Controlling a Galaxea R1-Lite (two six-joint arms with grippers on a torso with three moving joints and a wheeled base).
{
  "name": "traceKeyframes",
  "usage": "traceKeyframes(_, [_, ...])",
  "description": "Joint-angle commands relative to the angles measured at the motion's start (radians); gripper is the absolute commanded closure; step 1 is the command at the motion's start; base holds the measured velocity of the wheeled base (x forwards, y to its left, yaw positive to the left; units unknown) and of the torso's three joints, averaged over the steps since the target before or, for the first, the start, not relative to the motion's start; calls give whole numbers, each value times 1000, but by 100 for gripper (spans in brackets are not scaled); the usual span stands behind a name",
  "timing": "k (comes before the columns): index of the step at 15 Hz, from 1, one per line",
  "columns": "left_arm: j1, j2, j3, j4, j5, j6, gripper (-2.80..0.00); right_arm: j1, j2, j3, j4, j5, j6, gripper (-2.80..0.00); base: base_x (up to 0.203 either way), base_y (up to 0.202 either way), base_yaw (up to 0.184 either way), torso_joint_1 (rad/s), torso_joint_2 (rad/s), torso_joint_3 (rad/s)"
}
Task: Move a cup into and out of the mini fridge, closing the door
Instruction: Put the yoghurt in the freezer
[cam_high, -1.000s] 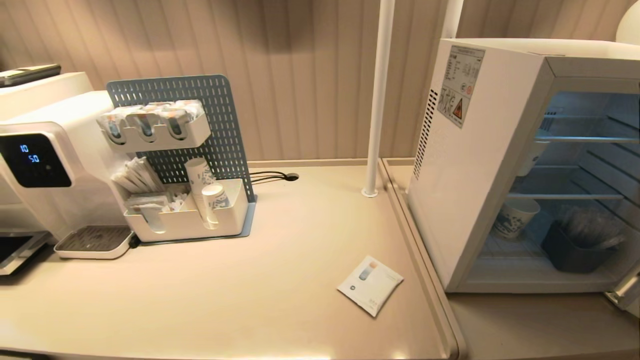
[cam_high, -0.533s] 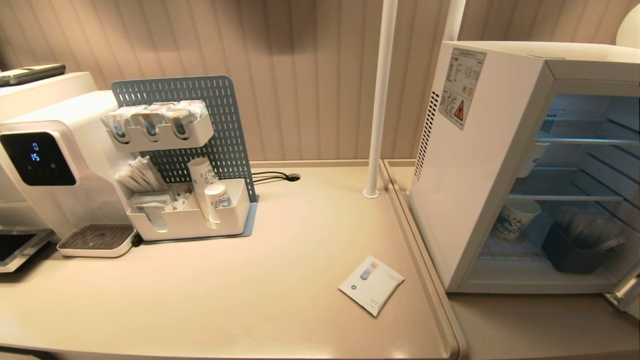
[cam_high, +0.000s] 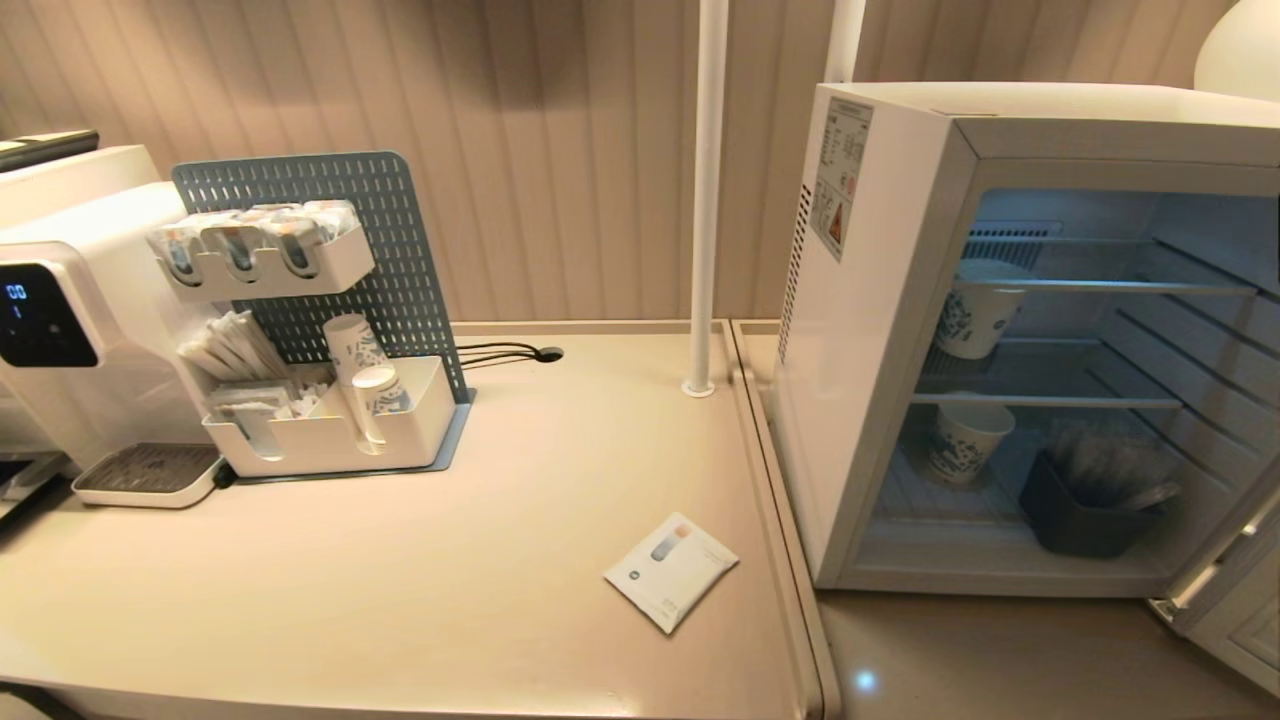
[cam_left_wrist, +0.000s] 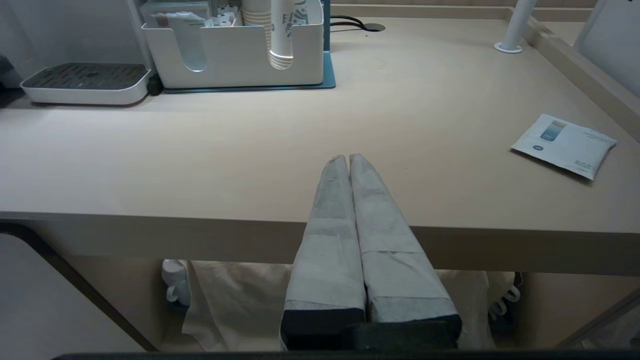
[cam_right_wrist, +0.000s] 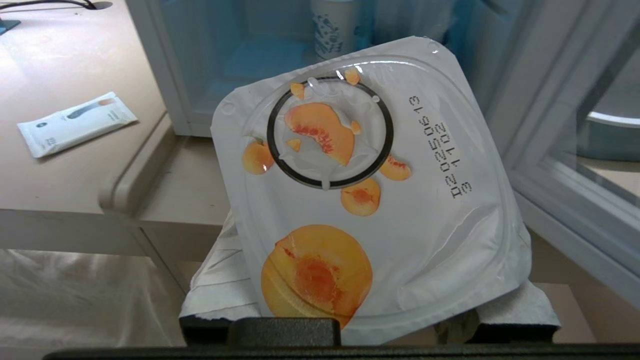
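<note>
The cup (cam_right_wrist: 400, 210), a white tub with peach pictures on its sealed lid, fills the right wrist view. My right gripper (cam_right_wrist: 360, 240) is shut on it, with the white-wrapped fingers (cam_right_wrist: 220, 285) showing at either side under the lid. The mini fridge (cam_high: 880, 300) stands open at the right of the head view, and the cup is held in front of its opening. Its door (cam_high: 1235, 610) is swung out at the lower right. My left gripper (cam_left_wrist: 348, 159) is shut and empty, level with the table's front edge. Neither arm shows in the head view.
Two patterned paper cups (cam_high: 975, 315) (cam_high: 965, 440) and a dark bin (cam_high: 1080, 510) sit inside the fridge. On the table are a white sachet (cam_high: 670, 570), a white organiser with a pegboard (cam_high: 330, 430), a water dispenser (cam_high: 50, 320) and a white pole (cam_high: 705, 200).
The whole head view has shifted left, so the camera has turned toward the fridge and more of its inside shows. The things on the table have kept their places.
</note>
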Motion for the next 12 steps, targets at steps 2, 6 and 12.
traceKeyframes(2, [2, 0, 0, -1, 0, 0, 0, 1, 2, 0, 0, 0, -1, 0, 0, -171, 6, -2, 4, 1])
traceKeyframes(6, [0, 0, 0, -1, 0, 0, 0, 1, 2, -1, 4, 2, -2, 0, 0, -41, 1, 1, 1, 3])
traceKeyframes(12, [0, 0, 0, -1, 0, 0, 0, 1, 47, -133, 23, 16, 6, 0, 0, 0, 0, 0, 0, 0])
